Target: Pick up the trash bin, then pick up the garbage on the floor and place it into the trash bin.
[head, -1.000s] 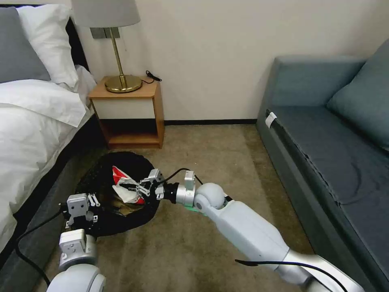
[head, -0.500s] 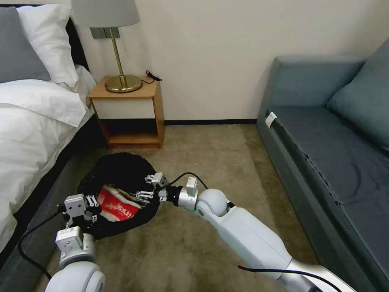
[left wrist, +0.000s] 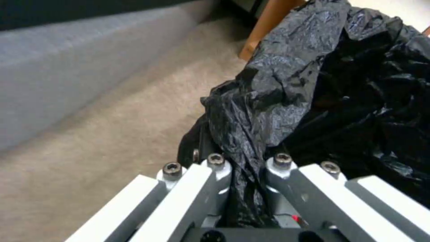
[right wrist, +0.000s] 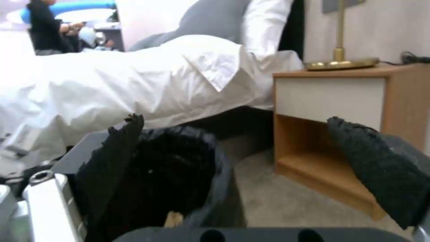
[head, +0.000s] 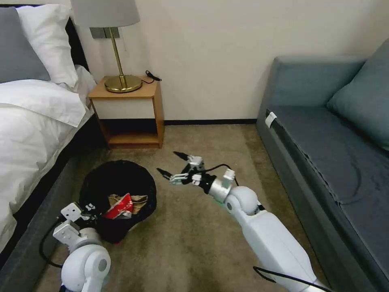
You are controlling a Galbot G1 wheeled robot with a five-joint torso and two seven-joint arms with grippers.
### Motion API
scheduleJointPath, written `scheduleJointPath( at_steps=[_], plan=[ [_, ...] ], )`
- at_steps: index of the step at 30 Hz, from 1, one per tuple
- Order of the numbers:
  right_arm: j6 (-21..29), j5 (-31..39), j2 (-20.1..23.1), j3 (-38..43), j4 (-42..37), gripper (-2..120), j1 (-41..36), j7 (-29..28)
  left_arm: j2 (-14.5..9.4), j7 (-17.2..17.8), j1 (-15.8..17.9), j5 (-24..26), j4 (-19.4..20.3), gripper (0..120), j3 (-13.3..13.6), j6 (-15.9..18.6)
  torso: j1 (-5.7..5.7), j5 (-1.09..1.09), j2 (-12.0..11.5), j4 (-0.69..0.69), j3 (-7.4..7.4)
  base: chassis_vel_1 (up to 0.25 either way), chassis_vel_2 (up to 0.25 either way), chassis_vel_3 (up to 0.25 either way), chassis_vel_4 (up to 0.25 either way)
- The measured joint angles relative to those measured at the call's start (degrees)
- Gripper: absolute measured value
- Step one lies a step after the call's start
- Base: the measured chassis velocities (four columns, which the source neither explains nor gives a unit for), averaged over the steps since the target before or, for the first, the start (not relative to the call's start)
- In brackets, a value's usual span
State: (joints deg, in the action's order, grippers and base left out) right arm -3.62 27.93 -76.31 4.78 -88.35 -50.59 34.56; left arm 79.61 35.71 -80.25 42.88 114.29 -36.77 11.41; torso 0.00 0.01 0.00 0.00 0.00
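Observation:
The trash bin (head: 121, 178), lined with a black bag, stands on the carpet at the left by the bed. Inside it lie pieces of garbage: a red-and-white wrapper (head: 119, 207) and a brown paper scrap (head: 137, 200). My left gripper (head: 91, 211) is at the bin's near rim. In the left wrist view the left gripper (left wrist: 246, 163) is shut on a fold of the black bag (left wrist: 295, 84). My right gripper (head: 169, 163) hangs open to the right of the bin, holding nothing. Its black fingertips (right wrist: 119, 148) frame the trash bin (right wrist: 179, 164) in the right wrist view.
A wooden nightstand (head: 129, 111) with a brass lamp (head: 121, 81) stands behind the bin. The bed (head: 32, 134) runs along the left and a blue-grey sofa (head: 332, 142) along the right. Open carpet (head: 210, 243) lies between them.
The right gripper let go of the red-and-white wrapper into the bin, then drew back to the right, open. The left arm and the bin have shifted nearer and lower.

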Motion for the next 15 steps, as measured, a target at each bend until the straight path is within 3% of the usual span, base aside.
scheduleJointPath(
  at_steps=[4, 10, 15],
  plan=[
    [-1.28, -0.6, -0.86, 1.19, -0.12, 100, -2.14, 0.04, -0.13, -1.43, 3.62, 2.46, -3.07, 3, 0.01, -1.16, 0.0, 0.0, 0.0, -0.02, 0.0, 0.0, 0.0, 0.0, 0.0],
    [-2.17, -1.02, -1.43, 1.78, 0.86, 100, -2.81, -0.11, 0.16, -1.86, 5.2, 2.65, -6.19, 3, 0.23, -1.28, 0.0, -0.01, 0.0, -0.01, 0.0, 0.0, 0.0, 0.0, 0.0],
    [-2.59, -1.07, -1.59, 2.13, 1.62, 100, -2.92, -0.7, -0.25, -3.49, 3.95, 2.29, -8.18, 23, 0.05, -0.31, 0.0, 0.0, 0.0, 0.0, 0.0, 0.0, 0.0, 0.0, 0.0]
  ],
)
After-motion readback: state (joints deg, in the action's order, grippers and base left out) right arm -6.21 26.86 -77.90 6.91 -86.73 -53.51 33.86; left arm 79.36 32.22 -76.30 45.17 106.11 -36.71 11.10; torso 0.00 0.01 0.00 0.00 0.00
